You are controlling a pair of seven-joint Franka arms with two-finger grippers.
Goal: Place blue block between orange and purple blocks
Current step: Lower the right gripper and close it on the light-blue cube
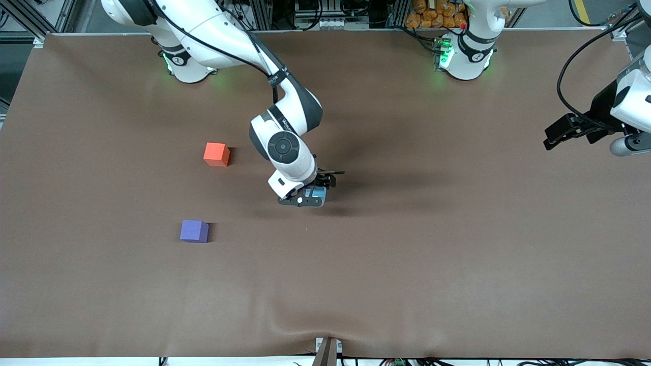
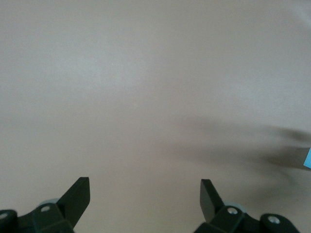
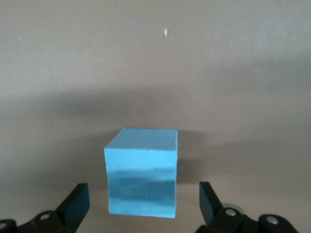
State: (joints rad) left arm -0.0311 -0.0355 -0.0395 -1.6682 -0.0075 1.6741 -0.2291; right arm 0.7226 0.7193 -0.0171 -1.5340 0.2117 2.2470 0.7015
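Blue block (image 3: 142, 171) sits below right pincer's (image 3: 143, 204) spread fingers; left pincer (image 2: 145, 201) open.

A brown matte sheet covers the bench (image 1: 407, 284) edge to edge, and it puckers into shallow wrinkles (soft ridges, nothing sharp) at the edge nearest the front camera. A small metal bracket (image 1: 328, 351) sits at the middle of that edge. A heap of orange lumps (image 1: 432, 12) lies off the bench's farthest edge. One pale speck (image 3: 165, 32) rests on the sheet.
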